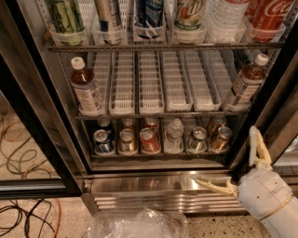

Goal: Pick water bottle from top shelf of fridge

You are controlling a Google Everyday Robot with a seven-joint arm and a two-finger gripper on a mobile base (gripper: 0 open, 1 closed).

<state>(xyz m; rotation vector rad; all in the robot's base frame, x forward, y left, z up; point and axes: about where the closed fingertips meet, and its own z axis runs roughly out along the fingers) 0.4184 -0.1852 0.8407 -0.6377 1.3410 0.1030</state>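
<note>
White gripper [225, 155] low right, before the fridge [153, 183] base, fingers spread wide. Clear water bottle [223, 21] stands on top shelf [163, 47].

The Coca-Cola script on the red bottle [272, 11] at upper right is readable, well above the spread-fingered gripper [226, 155] low right.

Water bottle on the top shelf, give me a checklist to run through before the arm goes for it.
1. Fridge open, shelves exposed: ok.
2. Water bottle standing on the top shelf, beside the cola bottle: ok.
3. Gripper open and empty: ok.
4. Gripper level with the water bottle: not ok, it is low at the right, by the fridge's steel base.
5. Water bottle's upper part free of obstructions: cannot tell, out of view.
</note>
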